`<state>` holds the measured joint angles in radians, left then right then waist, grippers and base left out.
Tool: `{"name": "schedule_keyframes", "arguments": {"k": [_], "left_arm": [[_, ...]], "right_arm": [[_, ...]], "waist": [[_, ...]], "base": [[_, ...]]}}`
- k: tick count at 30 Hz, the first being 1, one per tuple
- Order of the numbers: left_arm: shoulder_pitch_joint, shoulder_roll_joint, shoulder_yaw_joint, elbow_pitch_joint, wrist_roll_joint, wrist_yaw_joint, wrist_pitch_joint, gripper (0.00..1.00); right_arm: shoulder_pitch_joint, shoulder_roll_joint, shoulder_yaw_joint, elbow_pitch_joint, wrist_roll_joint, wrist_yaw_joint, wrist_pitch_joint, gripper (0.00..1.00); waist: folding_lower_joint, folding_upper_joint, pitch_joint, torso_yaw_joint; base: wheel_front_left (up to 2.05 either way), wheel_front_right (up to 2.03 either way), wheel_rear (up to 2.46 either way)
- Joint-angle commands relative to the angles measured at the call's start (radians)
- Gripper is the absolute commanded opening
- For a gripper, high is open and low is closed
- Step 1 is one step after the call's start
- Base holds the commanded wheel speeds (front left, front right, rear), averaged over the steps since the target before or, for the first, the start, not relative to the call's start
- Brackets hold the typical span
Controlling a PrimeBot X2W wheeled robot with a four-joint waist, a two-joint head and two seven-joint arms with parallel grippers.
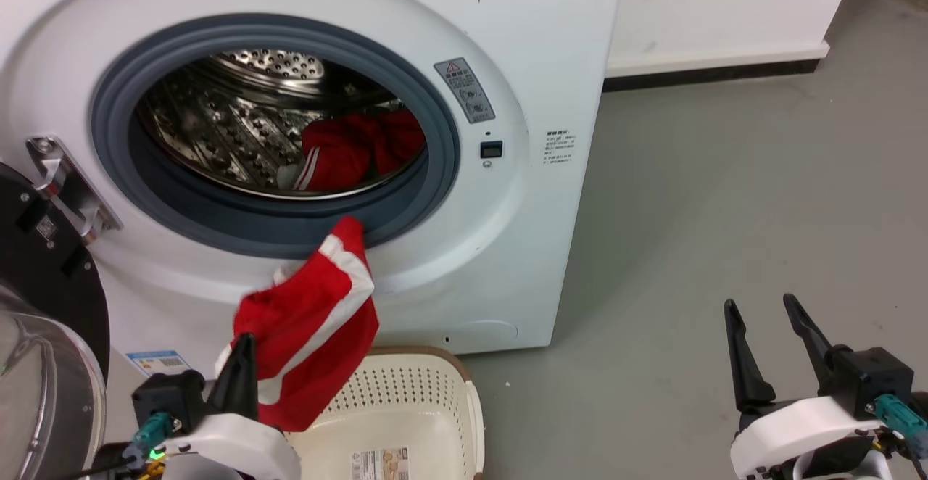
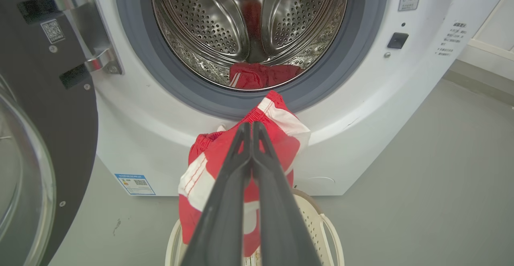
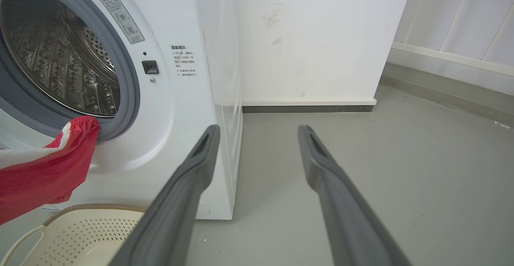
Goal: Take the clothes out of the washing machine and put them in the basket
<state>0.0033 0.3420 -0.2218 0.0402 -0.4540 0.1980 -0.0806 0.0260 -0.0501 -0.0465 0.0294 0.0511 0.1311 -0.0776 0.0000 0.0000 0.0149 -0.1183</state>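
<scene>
We log left gripper point(image 2: 252, 126) clamped on red striped garment point(image 1: 312, 313) lower left, over cream basket point(image 1: 413, 400), second garment point(image 1: 348, 150) in drum point(image 1: 217, 117), right gripper point(image 1: 760, 307) spread, lower right

I count two red garments point(image 1: 359, 148) point(image 1: 308, 324), one washing machine point(image 1: 518, 262), one basket point(image 1: 409, 387), plus my left gripper point(image 2: 251, 126) and right gripper point(image 1: 759, 304).

Basket point(image 1: 424, 393) before the washing machine point(image 1: 551, 52), one garment point(image 1: 312, 320) above it (second garment point(image 1: 355, 150) inside the drum point(image 1: 217, 117))
</scene>
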Motion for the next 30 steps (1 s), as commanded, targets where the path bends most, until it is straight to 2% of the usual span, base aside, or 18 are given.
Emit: {"name": "schedule_keyframes", "arguments": {"k": [1, 10, 18, 27, 30], "left_arm": [[0.01, -0.015, -0.008, 0.021, -0.009, -0.005, -0.002, 0.0], [-0.101, -0.071, -0.015, 0.231, -0.044, -0.054, -0.084, 0.0], [-0.286, -0.083, -0.014, 0.446, -0.04, -0.106, -0.143, 0.0], [-0.477, -0.098, -0.045, 0.764, -0.018, -0.164, -0.164, 0.0], [-0.522, -0.118, -0.042, 0.872, -0.026, -0.179, -0.173, 0.0]], "right_arm": [[-0.016, 0.0, 0.004, -0.01, -0.003, -0.001, 0.002, 1.0], [-0.08, 0.0, 0.014, -0.024, -0.005, -0.001, -0.008, 1.0], [-0.144, 0.0, 0.018, -0.035, -0.003, -0.001, -0.027, 1.0], [-0.223, 0.0, 0.034, -0.048, 0.009, -0.001, -0.054, 1.0], [-0.239, 0.0, 0.039, -0.042, 0.016, -0.001, -0.063, 1.0]], "waist": [[0.0, 0.0, 0.034, 0.005], [0.0, 0.0, 0.186, -0.023], [0.0, 0.0, 0.335, -0.052], [0.0, 0.0, 0.497, -0.085], [0.0, 0.0, 0.534, -0.093]], "base": [[0.0, 0.0, 0.0], [0.0, 0.0, 0.0], [0.0, 0.0, 0.0], [0.0, 0.0, 0.0], [0.0, 0.0, 0.0]]}}
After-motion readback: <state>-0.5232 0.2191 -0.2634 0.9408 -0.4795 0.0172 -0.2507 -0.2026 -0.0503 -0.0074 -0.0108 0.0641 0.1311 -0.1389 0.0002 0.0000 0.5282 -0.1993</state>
